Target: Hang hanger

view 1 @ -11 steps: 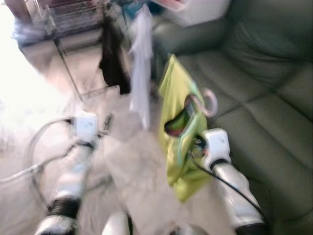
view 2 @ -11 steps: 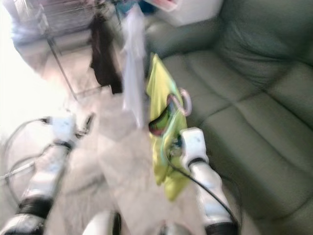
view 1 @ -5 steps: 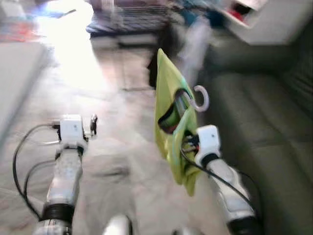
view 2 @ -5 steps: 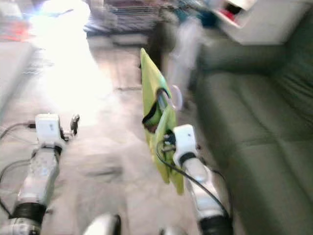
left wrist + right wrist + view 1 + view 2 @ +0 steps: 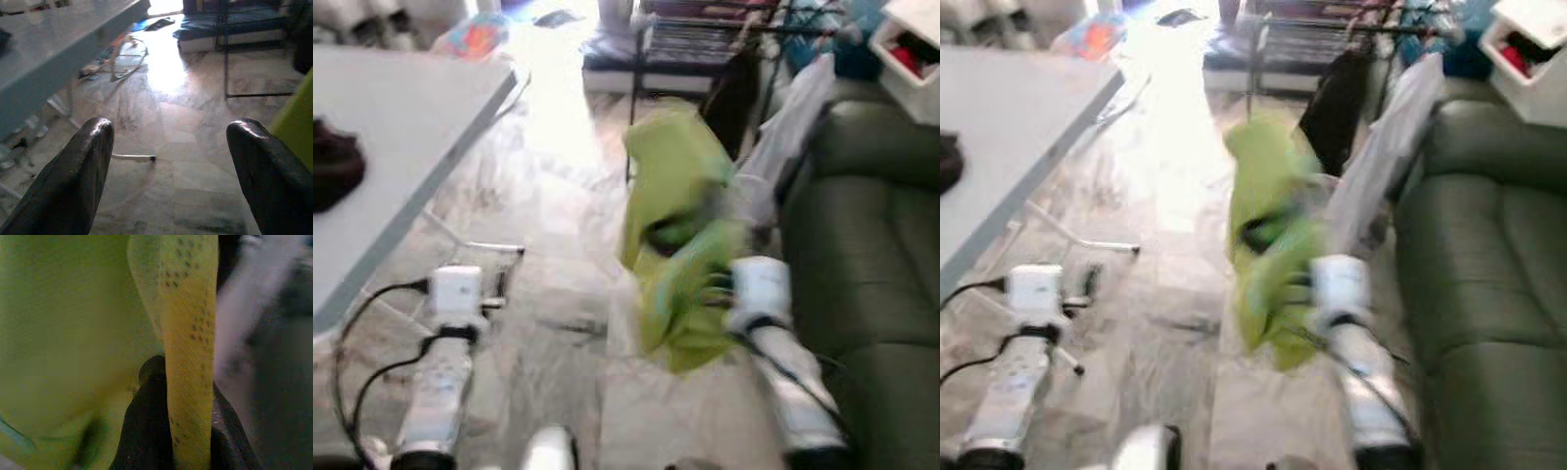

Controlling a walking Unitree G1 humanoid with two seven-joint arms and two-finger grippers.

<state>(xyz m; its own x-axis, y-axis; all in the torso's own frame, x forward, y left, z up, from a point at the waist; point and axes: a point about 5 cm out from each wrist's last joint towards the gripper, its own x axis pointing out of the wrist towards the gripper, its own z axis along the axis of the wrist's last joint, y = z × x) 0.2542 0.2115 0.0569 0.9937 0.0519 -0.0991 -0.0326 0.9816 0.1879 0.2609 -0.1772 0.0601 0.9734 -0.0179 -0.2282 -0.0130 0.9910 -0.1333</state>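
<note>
Dark green sofa (image 5: 871,255) just to the right of the right tool, running away from it. Pale marble floor (image 5: 558,323) beneath both tools, glaring white farther ahead. Grey counter (image 5: 391,127) up and to the left of the left tool, a dark bundle (image 5: 335,171) lying on it. Drying rack (image 5: 1332,29) well ahead of the right tool, a black garment (image 5: 1334,108) and a white garment (image 5: 1386,157) hanging from it. Lime-green shirt (image 5: 677,235) held up at the right tool (image 5: 720,289), blurred; hanger inside too smeared to make out. In the right wrist view, black fingers (image 5: 151,431) pressed together on a fold of the green cloth. Left tool (image 5: 168,171) high over the floor, fingers spread wide, nothing between them.
</note>
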